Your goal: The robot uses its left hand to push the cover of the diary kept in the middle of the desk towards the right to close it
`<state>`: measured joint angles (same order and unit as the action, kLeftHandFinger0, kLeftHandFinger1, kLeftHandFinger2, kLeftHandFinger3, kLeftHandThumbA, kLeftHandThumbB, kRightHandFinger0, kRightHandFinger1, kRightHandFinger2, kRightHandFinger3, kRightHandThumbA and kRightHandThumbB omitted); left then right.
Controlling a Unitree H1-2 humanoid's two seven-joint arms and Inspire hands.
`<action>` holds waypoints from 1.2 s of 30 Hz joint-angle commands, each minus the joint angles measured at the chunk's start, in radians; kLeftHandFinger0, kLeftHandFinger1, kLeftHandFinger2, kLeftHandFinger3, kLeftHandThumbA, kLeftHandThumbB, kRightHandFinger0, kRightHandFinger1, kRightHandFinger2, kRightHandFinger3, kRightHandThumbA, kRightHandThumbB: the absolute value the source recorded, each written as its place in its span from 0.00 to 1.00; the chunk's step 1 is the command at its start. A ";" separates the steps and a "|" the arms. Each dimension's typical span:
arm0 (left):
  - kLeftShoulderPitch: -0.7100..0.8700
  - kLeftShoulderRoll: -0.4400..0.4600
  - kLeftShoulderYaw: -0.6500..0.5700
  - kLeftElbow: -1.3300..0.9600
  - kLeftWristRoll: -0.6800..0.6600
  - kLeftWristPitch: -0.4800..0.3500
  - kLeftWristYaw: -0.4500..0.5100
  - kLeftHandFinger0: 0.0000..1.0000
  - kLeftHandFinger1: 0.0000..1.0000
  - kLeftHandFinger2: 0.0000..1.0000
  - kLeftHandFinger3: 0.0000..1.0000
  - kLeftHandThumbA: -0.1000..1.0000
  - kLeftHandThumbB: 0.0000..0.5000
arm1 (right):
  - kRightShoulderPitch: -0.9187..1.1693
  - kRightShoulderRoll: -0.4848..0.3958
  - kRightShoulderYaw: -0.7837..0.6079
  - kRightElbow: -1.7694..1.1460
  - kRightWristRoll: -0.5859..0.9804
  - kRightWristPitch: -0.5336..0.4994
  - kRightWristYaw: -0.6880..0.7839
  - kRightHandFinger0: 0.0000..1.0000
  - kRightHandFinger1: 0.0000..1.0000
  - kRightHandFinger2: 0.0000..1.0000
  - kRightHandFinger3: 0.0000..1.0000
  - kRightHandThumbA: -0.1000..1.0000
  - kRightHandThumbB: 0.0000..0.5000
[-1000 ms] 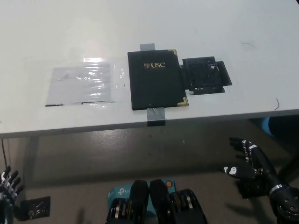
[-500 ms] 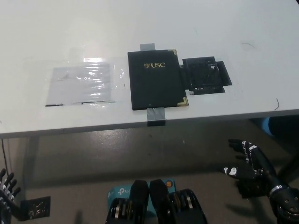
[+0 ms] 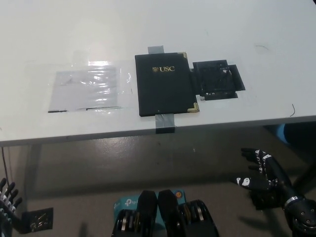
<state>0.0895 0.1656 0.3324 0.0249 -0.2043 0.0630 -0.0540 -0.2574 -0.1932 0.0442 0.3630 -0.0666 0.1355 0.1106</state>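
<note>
1. The diary (image 3: 165, 84) lies flat in the middle of the white table (image 3: 59, 34), near its front edge, black cover facing up. Going by that, it reads as already closed, so the main job looks done.
2. Grey tape pins it down: one strip (image 3: 156, 50) peeks out at the far edge, another (image 3: 165, 122) sits at the near edge and hangs toward the table's lip.
3. Gold corner pieces glint at the diary's right side, far and near.
4. The writing: gold letters "USC" (image 3: 166, 69) on the cover, with a small gold mark just left of them, too small to read.
5. Right beside the diary, touching its right edge, sits a black taped patch (image 3: 217, 80). To the left, a clear plastic sheet (image 3: 89, 89) lies flat on the table.
6. The black left robot hand (image 3: 7, 200) is down at the lower left, well below the table and well apart from the diary; only its fingertips show, spread apart and holding nothing.
7. The black right robot hand (image 3: 257, 174) rests low on the right, below the table, fingers spread, empty.
8. What looks left: nothing on the cover itself. A teal box near the bottom shows a partial "tp-" label (image 3: 129, 202).
</note>
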 commanded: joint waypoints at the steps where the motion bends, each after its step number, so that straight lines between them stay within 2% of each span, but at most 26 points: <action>1: -0.005 0.016 0.010 -0.022 -0.001 -0.010 0.020 1.00 1.00 1.00 1.00 1.00 1.00 | -0.027 0.001 -0.012 -0.002 0.005 -0.035 -0.011 0.82 0.88 0.82 0.81 1.00 1.00; 5: -0.007 0.015 0.013 -0.034 0.002 0.013 0.033 1.00 1.00 1.00 1.00 1.00 1.00 | -0.027 -0.002 -0.007 -0.016 0.001 -0.022 -0.006 0.83 0.90 0.85 0.84 1.00 1.00; 25: -0.003 0.026 0.013 -0.035 0.000 0.011 0.030 1.00 1.00 1.00 1.00 1.00 1.00 | -0.011 0.011 -0.015 -0.010 0.005 -0.032 -0.014 0.82 0.88 0.83 0.81 1.00 1.00; 28: -0.001 0.014 0.029 -0.038 -0.056 0.023 0.015 0.99 1.00 1.00 1.00 1.00 1.00 | -0.002 0.010 -0.015 -0.017 0.003 -0.027 -0.012 0.82 0.88 0.83 0.81 1.00 1.00; 31: 0.000 0.015 0.026 -0.040 -0.048 0.028 0.020 1.00 1.00 1.00 1.00 1.00 1.00 | 0.003 0.012 -0.015 -0.022 0.001 -0.022 -0.014 0.82 0.88 0.83 0.82 1.00 1.00; 36: -0.007 0.019 0.026 -0.044 -0.039 0.038 0.029 0.94 1.00 1.00 1.00 1.00 1.00 | 0.003 0.014 -0.014 -0.028 -0.004 -0.016 -0.020 0.80 0.87 0.83 0.81 1.00 0.99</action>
<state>0.0867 0.1671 0.3458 0.0208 -0.2300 0.0927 -0.0396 -0.2394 -0.1802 0.0396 0.3618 -0.0668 0.1356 0.1088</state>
